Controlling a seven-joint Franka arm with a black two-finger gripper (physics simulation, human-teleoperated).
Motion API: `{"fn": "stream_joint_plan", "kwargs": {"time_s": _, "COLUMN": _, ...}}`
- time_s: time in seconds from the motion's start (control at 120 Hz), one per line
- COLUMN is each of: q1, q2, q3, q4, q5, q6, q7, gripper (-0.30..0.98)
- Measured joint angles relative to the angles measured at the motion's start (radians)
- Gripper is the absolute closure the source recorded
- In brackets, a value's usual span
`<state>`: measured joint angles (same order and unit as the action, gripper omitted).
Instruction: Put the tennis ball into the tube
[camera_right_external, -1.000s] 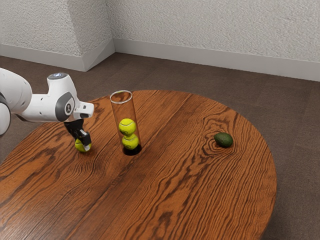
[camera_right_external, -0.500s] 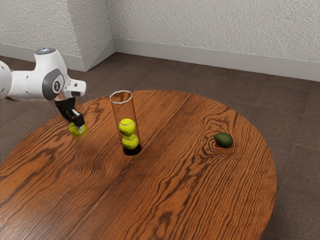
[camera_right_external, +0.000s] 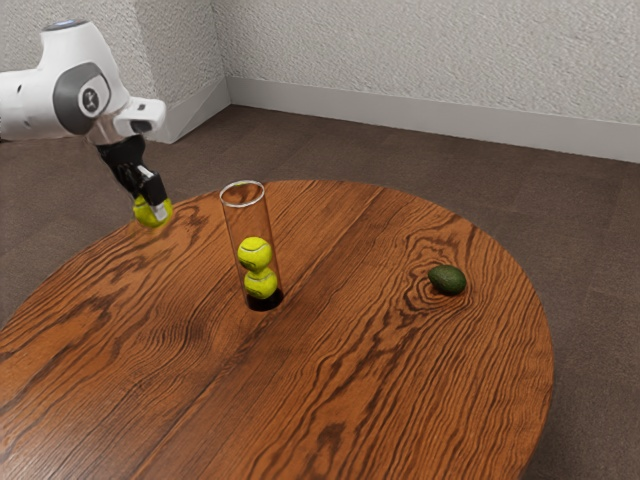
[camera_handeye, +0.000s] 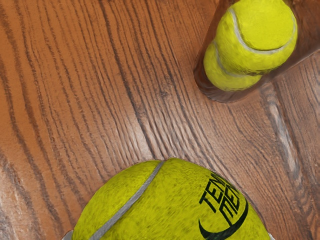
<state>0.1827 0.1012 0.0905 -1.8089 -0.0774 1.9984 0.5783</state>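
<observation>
My black two-finger tool (camera_right_external: 154, 208) clamps round yellow felt ball (camera_handeye: 170, 207), aloft over brown wooden desk (camera_right_external: 330, 370), exterior view's left of clear cylindrical tube (camera_right_external: 249, 217). Likely light, springy, grippy; best held across widest part.

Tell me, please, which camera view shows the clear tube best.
The exterior view: there the tube stands upright and whole, from open rim to black base, with two tennis balls inside. The wrist view looks down on it at a slant and cuts it off at the picture's edge, though both balls show.
</observation>
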Motion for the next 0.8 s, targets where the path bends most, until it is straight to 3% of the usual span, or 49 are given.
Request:
{"fn": "stream_joint_plan", "kwargs": {"time_s": 0.2, "q1": -0.072, "q2": 0.003, "q3": -0.002, "q4": 0.112, "q5": -0.024, "q6": -0.084, "q7": 0.014, "gripper": 0.40}}
{"fn": "stream_joint_plan", "kwargs": {"time_s": 0.467, "q1": -0.077, "q2": 0.072, "q3": -0.061, "q4": 0.247, "q5": -0.031, "q6": -0.142, "q7": 0.028, "gripper": 0.36}}
{"fn": "stream_joint_plan", "kwargs": {"time_s": 0.8, "q1": -0.118, "q2": 0.163, "q3": -0.066, "q4": 0.353, "q5": -0.031, "q6": -0.163, "q7": 0.041, "gripper": 0.35}}
